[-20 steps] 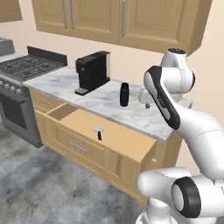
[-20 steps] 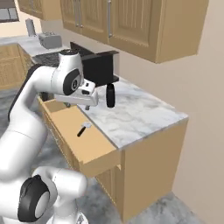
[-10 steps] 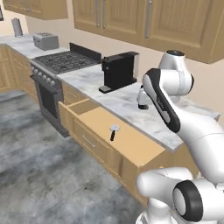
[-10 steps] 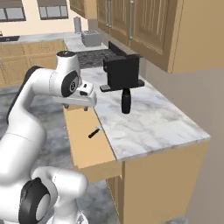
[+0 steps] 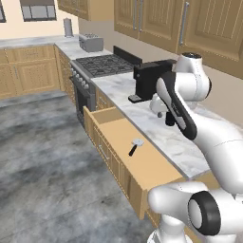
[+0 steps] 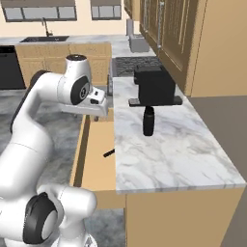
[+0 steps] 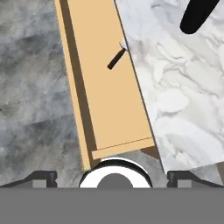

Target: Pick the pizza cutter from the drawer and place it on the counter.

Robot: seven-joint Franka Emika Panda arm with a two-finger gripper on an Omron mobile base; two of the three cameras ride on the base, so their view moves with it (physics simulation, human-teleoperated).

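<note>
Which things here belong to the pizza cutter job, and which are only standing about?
For the job:
pizza cutter, lying in the open drawer
counter, where it must go

Only standing about:
coffee machine
black bottle
stove
toaster

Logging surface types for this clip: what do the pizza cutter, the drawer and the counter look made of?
Pizza cutter: pale silvery wheel, likely metal; matte black handle, plastic or rubber, unclear. Drawer: light wood, plain tan matte inside. Counter: white marble with grey veins, smooth-looking.
</note>
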